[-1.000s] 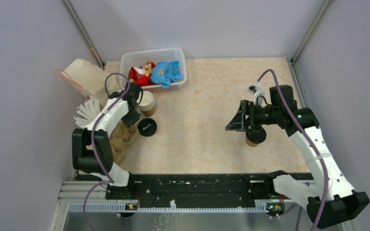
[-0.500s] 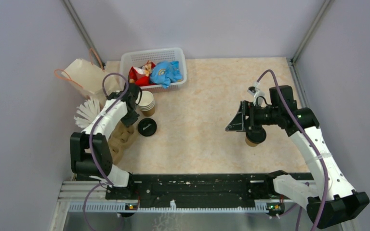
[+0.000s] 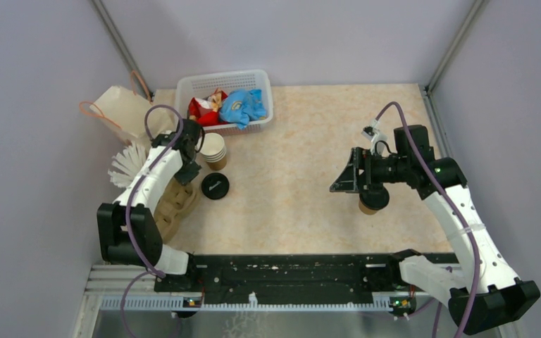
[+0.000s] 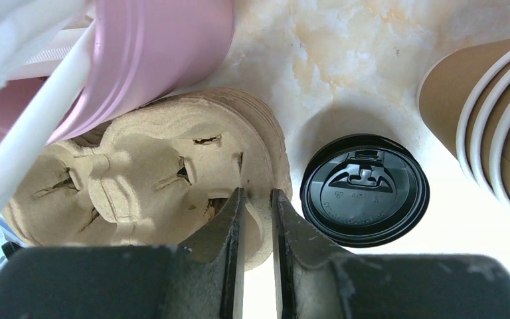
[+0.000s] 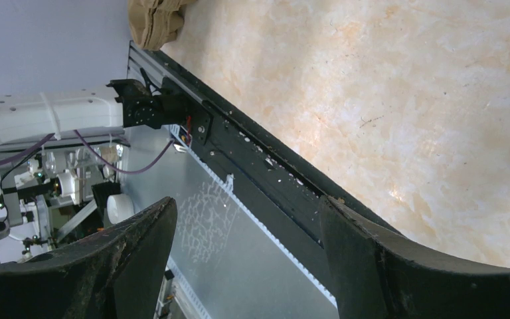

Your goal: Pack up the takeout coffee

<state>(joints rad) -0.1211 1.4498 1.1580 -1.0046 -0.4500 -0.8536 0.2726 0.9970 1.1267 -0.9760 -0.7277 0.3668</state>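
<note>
A basket [image 3: 225,74] is set at the rear left of the table [image 3: 303,141], with packets [image 3: 229,105] held in it. A bag [image 3: 121,107] is placed left of the basket. A cup stack [image 3: 214,150] is found just before the basket. A lid [image 3: 215,186] is laid before the stack, and a carrier [image 3: 182,201] just left of the lid. The coffee [image 3: 368,206] is located well apart, on the right half.

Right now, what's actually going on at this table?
The left gripper has its fingers pinched on the rim of the pulp cup carrier at the left side of the table. Beside the carrier are a loose black lid and a stack of lidless cups. The right gripper hangs open and empty over the right half. The takeout coffee stands on the table partly under that arm, not held and not yet in the carrier.
</note>
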